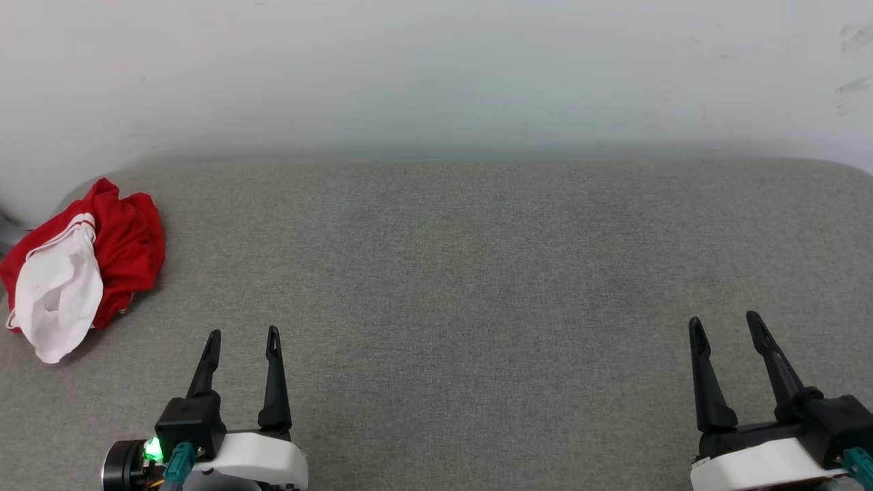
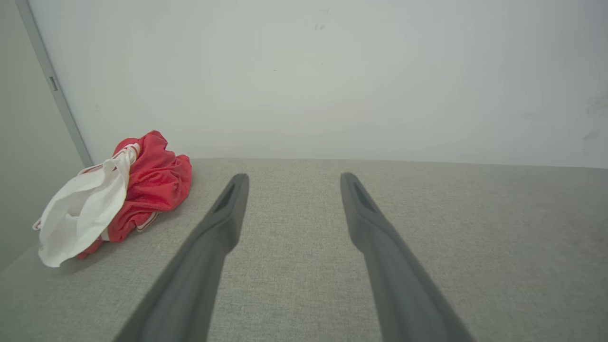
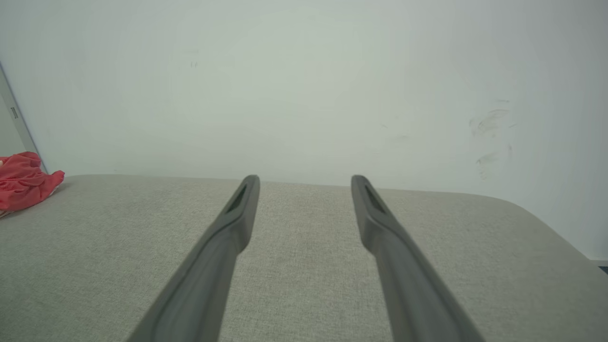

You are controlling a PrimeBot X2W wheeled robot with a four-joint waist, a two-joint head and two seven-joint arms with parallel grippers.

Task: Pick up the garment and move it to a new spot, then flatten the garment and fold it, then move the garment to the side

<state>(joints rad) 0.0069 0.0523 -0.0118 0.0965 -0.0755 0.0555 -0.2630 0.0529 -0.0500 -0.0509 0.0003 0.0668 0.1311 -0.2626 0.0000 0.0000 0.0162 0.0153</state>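
Observation:
The garment (image 1: 85,262) lies crumpled in a heap at the far left of the grey surface, red cloth bunched with a white sleeve on top; its lettering is hidden. The left wrist view has the garment (image 2: 118,194) at its left, and the right wrist view catches a red edge of the garment (image 3: 23,180) at its far left. My left gripper (image 1: 243,334) stands open at the lower left, below and to the right of the heap, holding nothing. Open and empty too, my right gripper (image 1: 724,319) is at the lower right, far from the cloth.
The grey fabric-covered surface (image 1: 477,273) spreads wide between and beyond both grippers. A pale wall (image 1: 436,75) rises right behind its far edge. A grey vertical strip (image 2: 54,88) runs down the wall near the heap. The surface's right corner (image 3: 546,223) is rounded.

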